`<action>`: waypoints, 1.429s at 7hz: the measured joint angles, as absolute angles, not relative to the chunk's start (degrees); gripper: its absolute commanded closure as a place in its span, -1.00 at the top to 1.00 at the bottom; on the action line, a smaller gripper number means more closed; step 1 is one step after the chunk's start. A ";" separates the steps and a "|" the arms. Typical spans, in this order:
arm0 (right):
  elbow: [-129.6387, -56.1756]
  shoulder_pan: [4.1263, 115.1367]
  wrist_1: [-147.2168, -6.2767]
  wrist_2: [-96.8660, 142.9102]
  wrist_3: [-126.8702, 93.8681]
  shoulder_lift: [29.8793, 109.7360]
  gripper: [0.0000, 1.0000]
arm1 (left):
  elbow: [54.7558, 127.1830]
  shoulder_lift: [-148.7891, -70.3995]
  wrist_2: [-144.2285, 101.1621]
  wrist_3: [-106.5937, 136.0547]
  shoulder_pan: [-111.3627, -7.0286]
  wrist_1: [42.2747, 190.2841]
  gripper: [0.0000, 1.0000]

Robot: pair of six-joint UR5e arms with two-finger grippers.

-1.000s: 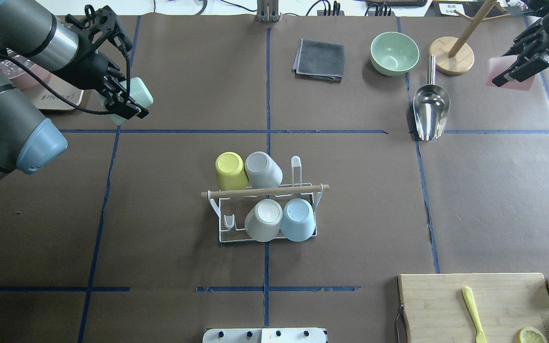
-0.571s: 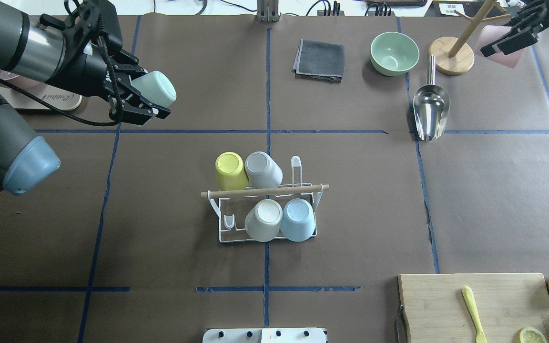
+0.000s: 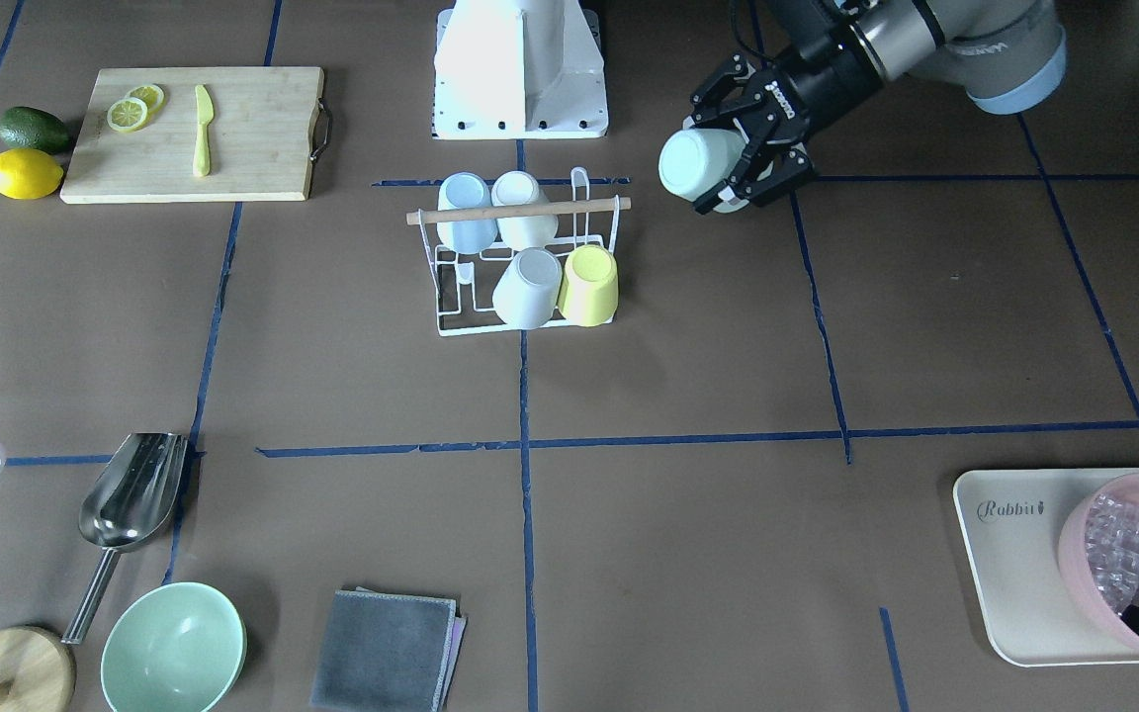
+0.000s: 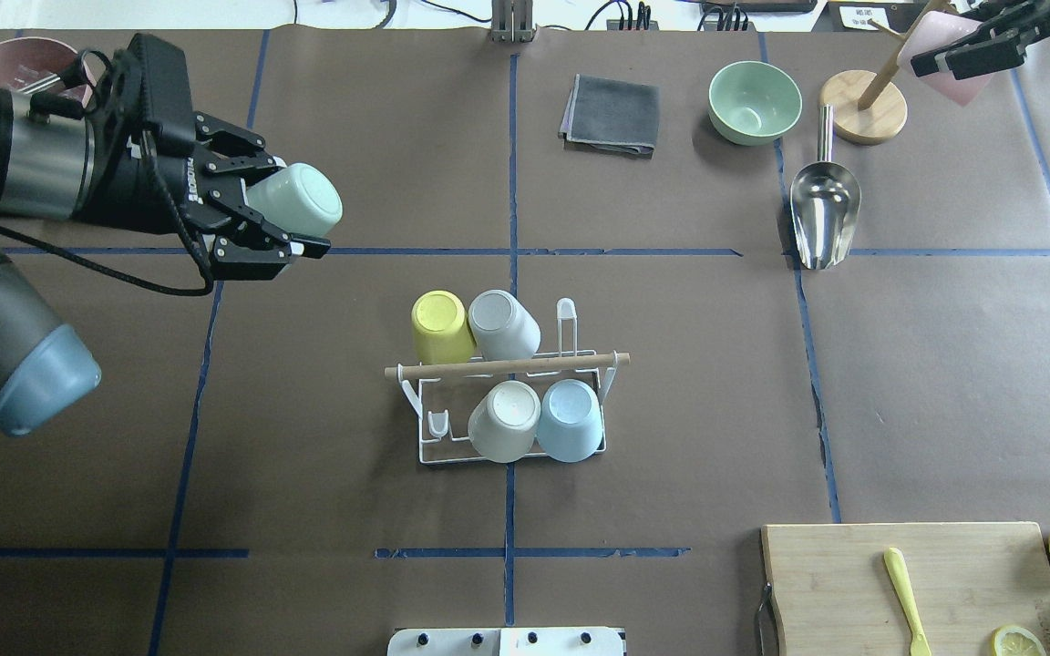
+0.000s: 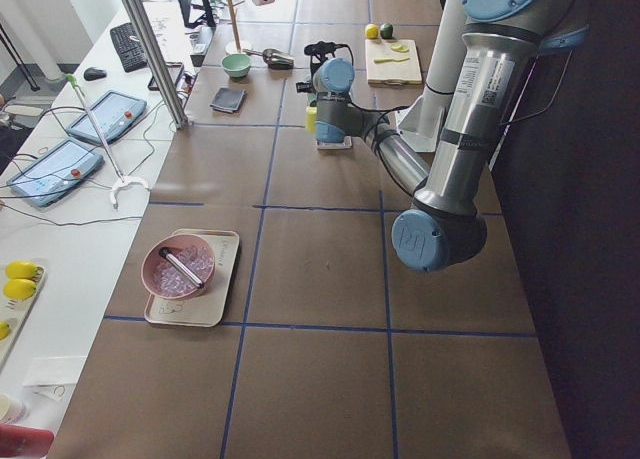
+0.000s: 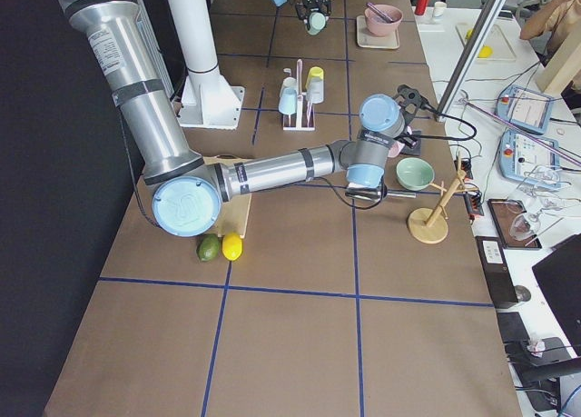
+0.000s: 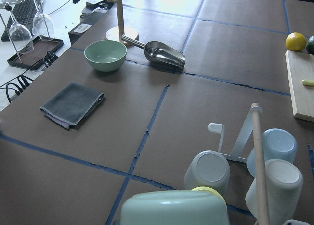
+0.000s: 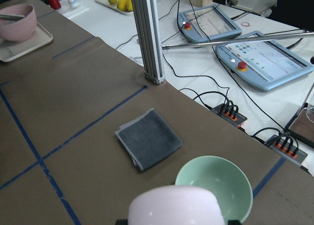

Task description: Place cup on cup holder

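While left gripper clamps mint cup, right gripper grips pink cup, partly hidden.

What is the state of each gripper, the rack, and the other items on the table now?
left gripper: shut on mint cup, away from the rack.
right gripper: shut on pink cup.
cup holder: four upturned cups on it, two prongs free.
green bowl: upright, empty.
grey cloth: folded.
scoop: lying flat, empty.

light bright, even | shadows soft, short | glare on steel scoop | left wrist: far table washed out, mint cup blurred
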State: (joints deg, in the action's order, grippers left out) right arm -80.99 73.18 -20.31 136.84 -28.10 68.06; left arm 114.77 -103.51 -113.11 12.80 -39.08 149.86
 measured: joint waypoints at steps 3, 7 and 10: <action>-80.91 62.10 1.02 126.48 -40.12 67.87 -1.00 | 117.95 -99.35 -96.40 13.08 -24.97 163.91 -0.88; -80.07 51.73 9.97 120.10 -25.53 64.88 -1.00 | 112.15 -98.40 -86.29 12.61 -16.92 180.31 -0.86; -78.86 48.08 10.29 118.81 -18.07 59.32 -1.00 | 104.42 -104.16 -82.50 9.94 -17.15 183.43 -0.83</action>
State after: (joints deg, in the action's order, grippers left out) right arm -78.86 48.08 10.29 118.81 -18.07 59.32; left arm 104.42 -104.16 -82.50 9.94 -17.15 183.43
